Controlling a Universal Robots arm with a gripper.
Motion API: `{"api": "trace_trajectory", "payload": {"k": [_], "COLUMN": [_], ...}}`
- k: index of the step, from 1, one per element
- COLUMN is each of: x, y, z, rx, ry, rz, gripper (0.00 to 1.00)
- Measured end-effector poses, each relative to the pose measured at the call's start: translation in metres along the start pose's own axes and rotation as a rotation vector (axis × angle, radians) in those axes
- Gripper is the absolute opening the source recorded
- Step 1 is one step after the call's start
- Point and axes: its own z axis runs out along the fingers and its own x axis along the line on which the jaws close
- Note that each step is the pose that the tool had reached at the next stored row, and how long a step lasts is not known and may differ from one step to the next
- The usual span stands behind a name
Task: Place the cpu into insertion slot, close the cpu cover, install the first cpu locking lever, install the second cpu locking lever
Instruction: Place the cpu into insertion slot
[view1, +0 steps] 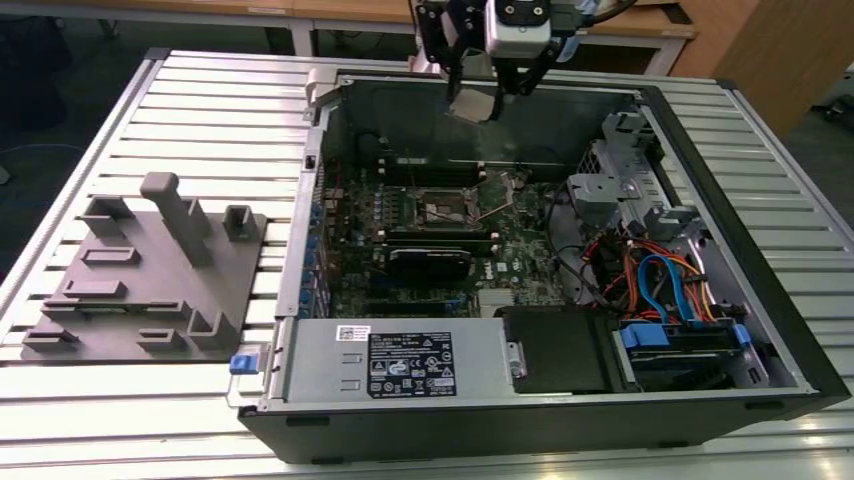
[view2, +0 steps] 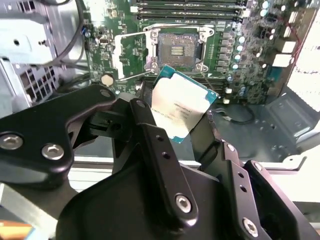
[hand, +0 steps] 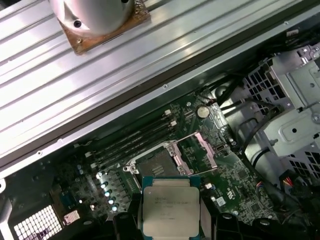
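On a slatted metal table (view1: 174, 110) an open computer case (view1: 534, 430) lies beneath the gripper (view1: 481, 98), which clamps the cpu (view2: 182, 107) by its edges well above the bare insertion slot (view2: 176, 50), cpu cover (view2: 127, 52) raised: placing is in hand, calling, I judge, for square alignment.

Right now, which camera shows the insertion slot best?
The second wrist view: the insertion slot faces the camera, uncovered, its contact field visible. The first wrist view shows it obliquely, just beyond the held cpu. The exterior view shows it from afar.
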Motion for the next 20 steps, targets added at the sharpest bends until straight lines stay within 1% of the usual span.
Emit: {"api": "trace_trajectory", "payload": {"k": [7, 10, 13, 20], "x": [0.0000, -0.0001, 0.0000, 0.0000], "y": [-0.0001, -0.0001, -0.0001, -0.0001], "z": [0.0013, 0.0016, 0.0016, 0.0016], "rx": [-0.0017, -0.0023, -0.0024, -0.0024], "ry": [-0.0098, -0.0129, -0.0137, -0.0139], "rz": [0.113, 0.148, 0.157, 0.159], "gripper": [0.54, 0.54, 0.54, 0.54]}}
